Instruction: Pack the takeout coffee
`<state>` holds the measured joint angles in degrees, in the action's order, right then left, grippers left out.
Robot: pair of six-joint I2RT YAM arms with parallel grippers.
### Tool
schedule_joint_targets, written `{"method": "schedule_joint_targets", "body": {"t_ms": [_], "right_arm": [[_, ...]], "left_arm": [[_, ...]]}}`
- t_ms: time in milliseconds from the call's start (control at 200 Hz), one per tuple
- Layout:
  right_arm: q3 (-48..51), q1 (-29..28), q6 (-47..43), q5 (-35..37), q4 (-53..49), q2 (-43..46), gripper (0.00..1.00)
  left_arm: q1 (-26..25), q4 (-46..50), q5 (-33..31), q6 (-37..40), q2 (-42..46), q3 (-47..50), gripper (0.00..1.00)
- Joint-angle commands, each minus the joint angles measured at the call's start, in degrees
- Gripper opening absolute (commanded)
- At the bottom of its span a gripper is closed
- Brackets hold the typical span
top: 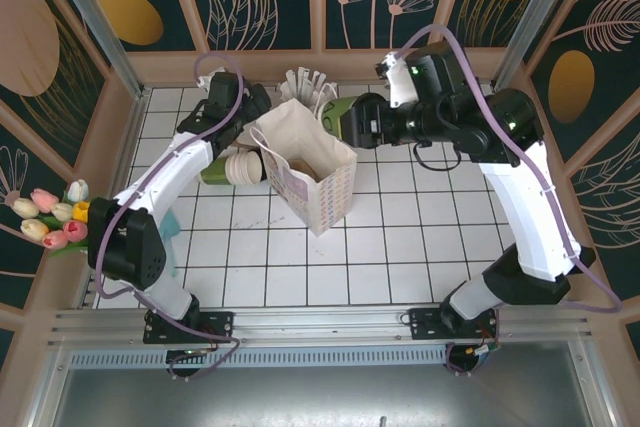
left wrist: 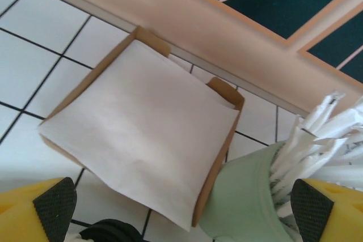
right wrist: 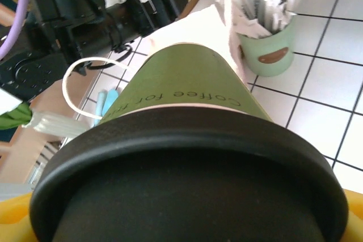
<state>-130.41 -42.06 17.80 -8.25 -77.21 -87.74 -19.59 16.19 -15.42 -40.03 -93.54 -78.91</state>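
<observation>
Takeout coffee [right wrist: 181, 83] clamped in right gripper [top: 358, 122], hovering by open paper bag [top: 325, 192] (not inside yet); left gripper [left wrist: 181, 212] spread apart, holding nothing; lowering in remains.

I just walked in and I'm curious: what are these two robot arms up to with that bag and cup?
The right hand is holding a dark-green takeout coffee with a black lid, tipped on its side, right beside the open top of the paper bag standing on the tiled table. The coffee is not in the bag yet. The left hand is wide open and holds nothing, hovering over the napkin tray near the holder of wrapped straws.
</observation>
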Motion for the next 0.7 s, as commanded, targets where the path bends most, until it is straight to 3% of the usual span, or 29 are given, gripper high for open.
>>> {"method": "schedule_joint_targets", "body": {"t_ms": [0, 125, 395, 691], "right_arm": [[-0.5, -2.1, -2.0, -0.7, 3.1, -3.5, 0.59], [-0.3, -3.6, -3.0, -0.8, 4.3, -8.7, 0.59], [-4.8, -4.1, -2.2, 7.0, -1.3, -20.5, 0.59], [-3.2, -2.6, -2.5, 7.5, 1.0, -21.9, 0.59]], "left_arm": [[0.5, 5.4, -4.4, 1.0, 1.3, 3.8, 0.99], [0.7, 4.1, -4.0, 1.1, 2.9, 8.0, 0.99], [0.8, 4.5, -2.9, 0.9, 4.7, 13.0, 0.98], [1.0, 19.8, -9.1, -0.1, 16.6, 20.7, 0.99]]}}
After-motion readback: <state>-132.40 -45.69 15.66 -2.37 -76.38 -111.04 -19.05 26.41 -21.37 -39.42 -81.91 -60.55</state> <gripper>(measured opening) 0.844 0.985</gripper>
